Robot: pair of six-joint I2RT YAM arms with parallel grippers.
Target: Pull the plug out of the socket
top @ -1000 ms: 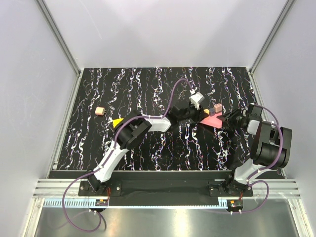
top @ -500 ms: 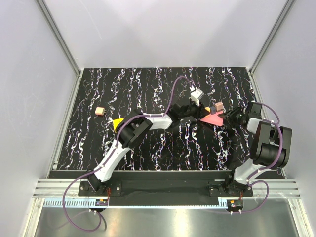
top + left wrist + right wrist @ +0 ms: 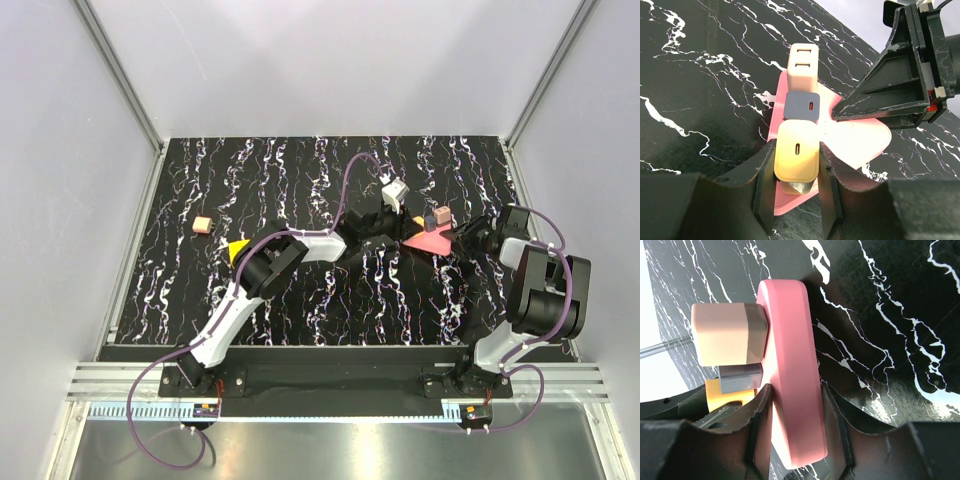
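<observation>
A flat pink socket (image 3: 428, 241) lies at the table's middle right with three plugs on it. In the left wrist view they stand in a row: a beige plug (image 3: 804, 67), a grey plug (image 3: 801, 106) and a yellow plug (image 3: 796, 155). My left gripper (image 3: 796, 150) is shut on the yellow plug, and a bit of metal shows under the plug's near end. My right gripper (image 3: 795, 390) is shut on the edge of the pink socket (image 3: 792, 370). The two grippers meet at the socket from opposite sides, the left (image 3: 388, 226) and the right (image 3: 462, 240).
A small tan block (image 3: 203, 225) and a yellow wedge (image 3: 237, 247) lie on the black marbled table at the left. Grey walls close the back and both sides.
My left wrist has shifted slightly toward the far side while gripping the yellow plug. The right gripper has edged a little left with the socket.
</observation>
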